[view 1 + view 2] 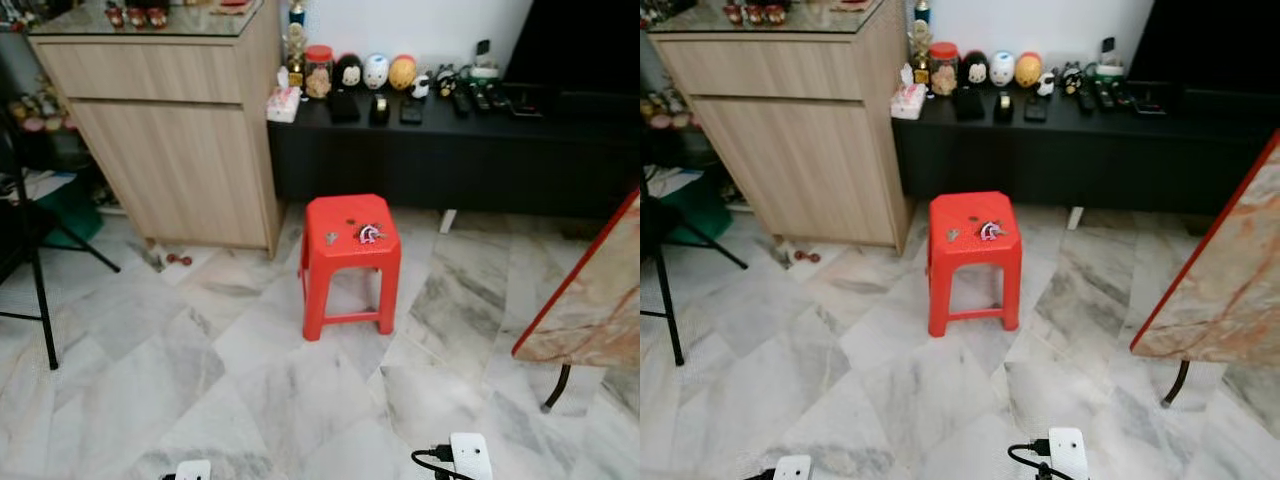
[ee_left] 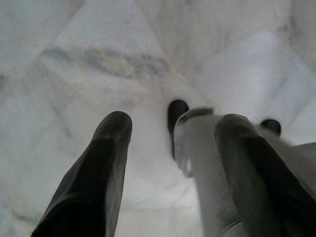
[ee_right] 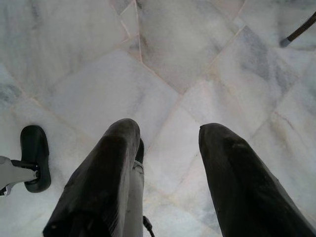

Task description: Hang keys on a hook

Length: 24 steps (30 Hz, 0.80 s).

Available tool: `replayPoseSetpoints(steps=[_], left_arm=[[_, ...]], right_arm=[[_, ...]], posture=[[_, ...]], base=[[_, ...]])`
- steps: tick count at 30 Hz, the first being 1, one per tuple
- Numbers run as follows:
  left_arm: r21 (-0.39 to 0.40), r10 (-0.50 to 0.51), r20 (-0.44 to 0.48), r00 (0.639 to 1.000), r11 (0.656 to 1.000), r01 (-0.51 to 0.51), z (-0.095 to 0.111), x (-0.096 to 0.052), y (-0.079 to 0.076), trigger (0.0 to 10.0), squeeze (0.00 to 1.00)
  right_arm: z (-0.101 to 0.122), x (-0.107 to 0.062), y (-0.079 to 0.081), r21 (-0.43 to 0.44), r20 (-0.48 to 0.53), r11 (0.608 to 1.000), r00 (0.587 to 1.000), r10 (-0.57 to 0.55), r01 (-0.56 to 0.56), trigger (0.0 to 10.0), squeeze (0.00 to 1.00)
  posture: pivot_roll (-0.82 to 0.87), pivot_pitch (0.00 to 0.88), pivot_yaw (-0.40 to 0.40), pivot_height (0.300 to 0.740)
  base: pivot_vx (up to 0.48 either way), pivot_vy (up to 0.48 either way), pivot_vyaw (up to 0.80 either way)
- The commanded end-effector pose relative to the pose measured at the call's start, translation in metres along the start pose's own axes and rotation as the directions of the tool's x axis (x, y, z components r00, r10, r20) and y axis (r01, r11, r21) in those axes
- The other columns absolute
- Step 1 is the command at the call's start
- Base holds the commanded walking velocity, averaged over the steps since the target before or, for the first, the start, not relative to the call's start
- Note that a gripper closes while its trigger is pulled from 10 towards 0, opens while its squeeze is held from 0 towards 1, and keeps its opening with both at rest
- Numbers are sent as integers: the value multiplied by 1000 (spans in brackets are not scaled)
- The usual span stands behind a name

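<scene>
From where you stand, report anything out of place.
The keys lie on the red stool, not on a hook. Small red bits sit on the floor by the cabinet. Both claws hang open over the floor.

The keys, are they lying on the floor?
No, the keys lie on top of the red stool, which stands on the marble floor in front of the black cabinet.

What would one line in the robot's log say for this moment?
keys: on red stool, not picked up | left gripper: open, empty, over floor | right gripper: open, empty, over floor | hook: unseen
</scene>
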<state>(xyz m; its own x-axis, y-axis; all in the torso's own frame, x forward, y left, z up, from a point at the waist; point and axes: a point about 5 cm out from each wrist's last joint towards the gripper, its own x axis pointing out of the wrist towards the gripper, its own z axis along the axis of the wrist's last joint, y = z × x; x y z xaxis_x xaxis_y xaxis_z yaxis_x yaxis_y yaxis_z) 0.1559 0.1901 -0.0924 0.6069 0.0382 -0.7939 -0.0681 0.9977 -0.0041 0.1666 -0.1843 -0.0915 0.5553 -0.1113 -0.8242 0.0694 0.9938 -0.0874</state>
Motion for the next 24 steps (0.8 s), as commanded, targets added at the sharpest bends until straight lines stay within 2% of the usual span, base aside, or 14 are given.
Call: replayPoseSetpoints(steps=[1, 5, 10, 17, 24], left_arm=[[22, -7, -23, 1000, 1000, 8, -5, -1, -2, 10000, 0], [33, -8, -27, 1000, 999, 9, -5, 0, -4, 10000, 0], [41, -16, -21, 1000, 999, 17, -3, 0, -6, 10000, 0], [46, -22, -26, 999, 999, 24, -8, -2, -4, 10000, 0], [44, -22, -28, 999, 999, 23, -9, -2, -4, 10000, 0]], right_arm=[[1, 0, 3, -1, 1, 1000, 1000, 12, -12, 10000, 0], [3, 0, 5, -14, 9, 1000, 1000, 26, -26, 10000, 0], [2, 0, 4, -30, 3, 999, 1000, 26, -26, 10000, 0], [0, 0, 0, -4, -3, 1000, 1000, 10, -10, 10000, 0], [-3, 0, 1, 20, -21, 1000, 1000, 10, -10, 10000, 0]], posture=[[102, 71, -7, 740], [102, 63, -10, 740], [102, 54, -10, 740], [104, 40, -9, 740], [105, 31, -8, 740]], base=[[0, 0, 0], [120, 0, 0], [253, 0, 630], [0, 0, 0], [245, 0, 0]])
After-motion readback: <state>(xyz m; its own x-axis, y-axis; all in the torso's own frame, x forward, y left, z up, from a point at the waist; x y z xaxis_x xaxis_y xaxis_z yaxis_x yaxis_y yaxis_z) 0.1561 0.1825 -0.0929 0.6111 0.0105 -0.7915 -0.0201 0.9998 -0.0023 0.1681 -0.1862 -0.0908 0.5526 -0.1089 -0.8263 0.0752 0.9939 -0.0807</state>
